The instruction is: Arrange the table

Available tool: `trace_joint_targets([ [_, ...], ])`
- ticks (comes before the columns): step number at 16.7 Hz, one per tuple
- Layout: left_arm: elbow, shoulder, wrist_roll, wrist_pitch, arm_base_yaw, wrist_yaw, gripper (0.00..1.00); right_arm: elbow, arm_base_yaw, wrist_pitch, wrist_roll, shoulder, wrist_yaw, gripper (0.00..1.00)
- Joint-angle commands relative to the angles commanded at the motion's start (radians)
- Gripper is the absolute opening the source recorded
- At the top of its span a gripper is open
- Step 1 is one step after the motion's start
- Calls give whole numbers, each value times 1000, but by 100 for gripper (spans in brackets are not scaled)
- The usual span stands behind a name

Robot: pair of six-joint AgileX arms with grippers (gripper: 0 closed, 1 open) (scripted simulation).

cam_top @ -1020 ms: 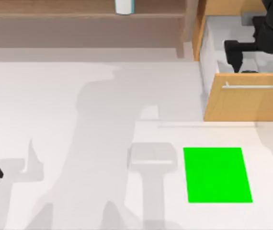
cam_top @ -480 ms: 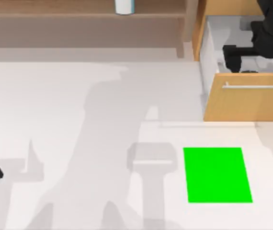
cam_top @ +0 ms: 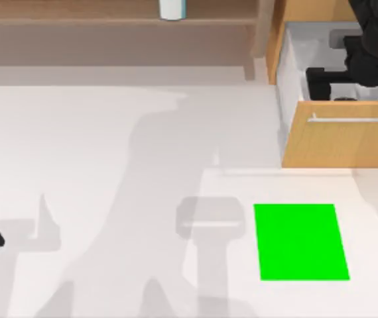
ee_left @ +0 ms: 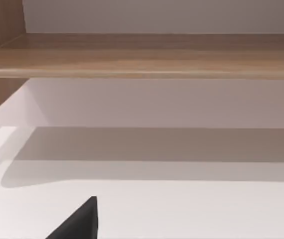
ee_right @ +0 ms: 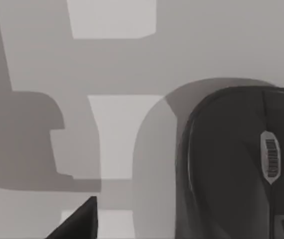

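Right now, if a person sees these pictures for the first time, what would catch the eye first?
The bright green rectangular pad stands out most, lying flat on the plain white tabletop toward its right side. Next comes the open light-wood drawer cabinet at the upper right, where the black right arm reaches down into the drawer. The right wrist view shows a dark grey computer mouse with a scroll wheel lying on the drawer floor.

The top view looks straight down on the table (cam_top: 109, 132), with the shelf (cam_top: 109, 26) and open drawer (cam_top: 308, 59) along its far edge. The left wrist view sits low, facing that shelf (ee_left: 142, 55). The right wrist view hangs close over a computer mouse (ee_right: 241, 164).
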Motion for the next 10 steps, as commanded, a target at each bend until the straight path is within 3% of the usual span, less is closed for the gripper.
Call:
trace_joint_targets([
  [1,0,0,0,0,0,0,100,0,0,0,0,0,0,100],
  [10,0,0,0,0,0,0,100,0,0,0,0,0,0,32],
])
